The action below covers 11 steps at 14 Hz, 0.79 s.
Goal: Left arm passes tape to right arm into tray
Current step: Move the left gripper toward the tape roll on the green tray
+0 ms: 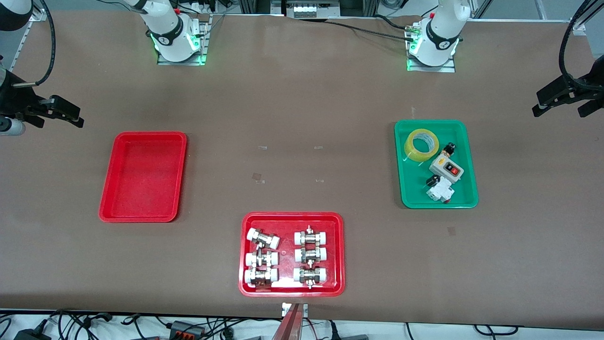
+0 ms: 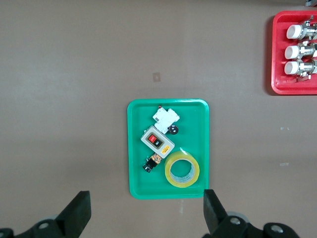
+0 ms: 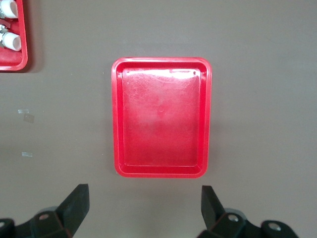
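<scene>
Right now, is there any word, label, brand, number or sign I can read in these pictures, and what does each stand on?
No text can be read here.
Round logo marks on the black bands of both arm bases: too small to read.
Switch box in the green tray, with its red rocker: markings too small.
White breaker beside it: no print readable.
Tape, red tray and fittings tray: no visible labels.

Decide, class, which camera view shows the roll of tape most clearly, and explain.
The left wrist view: it looks straight down on the tape, lying flat in the green tray, ring and core distinct. The front view shows the roll too, smaller and at a slant. The right wrist view shows none of it.
</scene>
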Motion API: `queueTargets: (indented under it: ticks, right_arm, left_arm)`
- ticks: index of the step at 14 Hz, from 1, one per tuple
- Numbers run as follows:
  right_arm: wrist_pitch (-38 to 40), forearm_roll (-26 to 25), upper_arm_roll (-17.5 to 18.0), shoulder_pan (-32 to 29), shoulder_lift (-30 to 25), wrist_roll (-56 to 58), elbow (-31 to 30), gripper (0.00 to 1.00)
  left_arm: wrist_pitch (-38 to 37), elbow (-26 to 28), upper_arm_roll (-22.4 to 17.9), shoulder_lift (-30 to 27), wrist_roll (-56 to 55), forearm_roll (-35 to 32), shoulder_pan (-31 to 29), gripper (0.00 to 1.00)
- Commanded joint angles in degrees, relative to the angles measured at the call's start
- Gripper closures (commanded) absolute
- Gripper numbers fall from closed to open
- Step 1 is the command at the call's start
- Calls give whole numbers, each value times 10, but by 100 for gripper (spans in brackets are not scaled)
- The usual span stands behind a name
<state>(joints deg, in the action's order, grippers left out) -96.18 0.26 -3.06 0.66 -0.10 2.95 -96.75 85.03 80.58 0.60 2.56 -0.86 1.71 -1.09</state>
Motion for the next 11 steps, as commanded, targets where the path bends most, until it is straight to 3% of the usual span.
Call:
queueTargets:
  ticks: [1, 8, 11]
  right_arm:
    - [11, 0, -2, 2, -14, 3, -5, 0]
    - [4, -2, -2, 2, -12, -1, -4, 0]
    - [5, 0, -1, 2, -8, -1, 12, 0]
  left_arm:
    - [-11, -18, 1, 7, 9, -9, -1, 0]
    - [-68, -18, 2, 7, -5, -5, 4, 0]
    - [-106, 8, 7, 28, -3, -7, 6, 0]
